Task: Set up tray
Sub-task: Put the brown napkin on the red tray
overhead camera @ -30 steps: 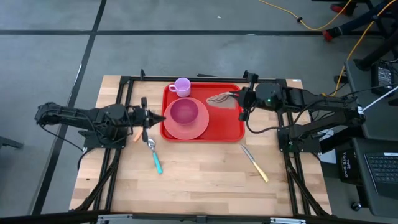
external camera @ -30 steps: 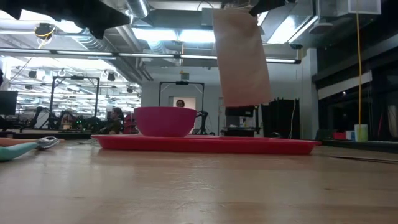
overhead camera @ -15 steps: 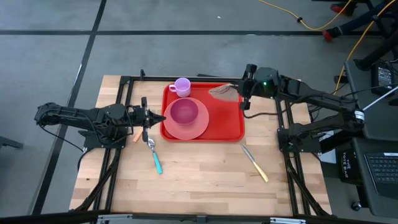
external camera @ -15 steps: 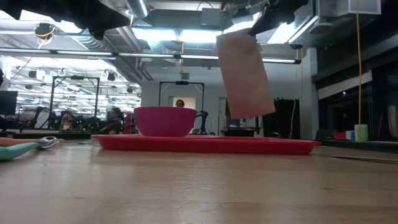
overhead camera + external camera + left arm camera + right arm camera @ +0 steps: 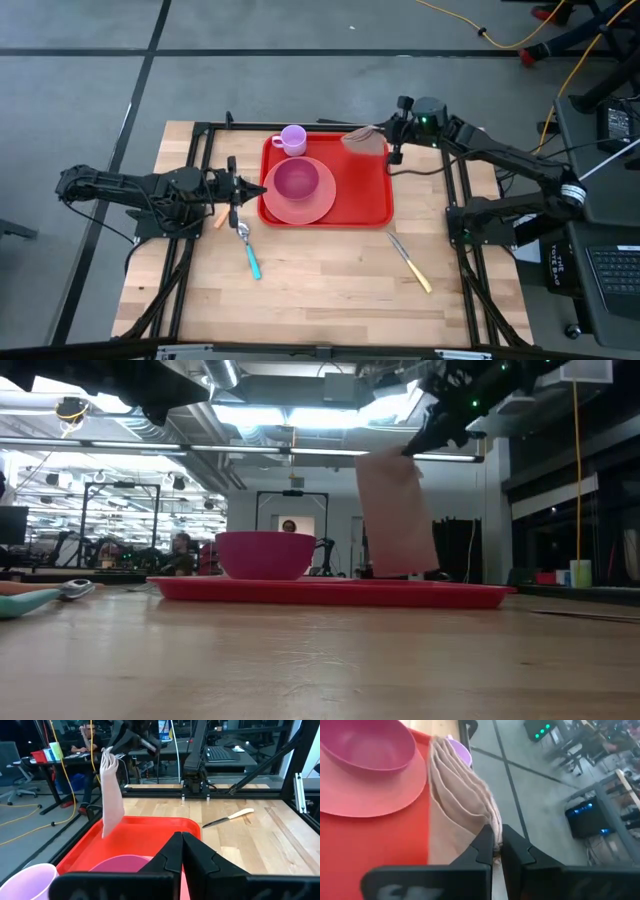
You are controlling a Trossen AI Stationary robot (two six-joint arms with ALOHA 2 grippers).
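Dangling a folded beige cloth napkin (image 5: 363, 141) above the far right corner of the tray (image 5: 365, 195), the right gripper (image 5: 388, 140) pinches the napkin's upper edge between closed fingers (image 5: 481, 843), and the cloth hangs free in the air, as the low view shows it (image 5: 395, 515) suspended over the red rim (image 5: 330, 592). The red tray lies at the far middle of the wooden table (image 5: 320, 290), carrying a round pink plate (image 5: 298, 205) with a magenta bowl (image 5: 296, 180) on it and a lilac cup (image 5: 292, 139) at the far left corner. The left gripper (image 5: 240, 188) waits just beside the tray's left edge, its fingers (image 5: 197, 857) pressed together on nothing. On the bare wood near the left gripper lie a spoon with a teal handle (image 5: 248, 252) and a small orange item (image 5: 221, 218) too small to identify; a knife with a pale yellow handle (image 5: 410, 263) rests on the table near the tray's near right corner. People sit at desks in the room beyond the table.
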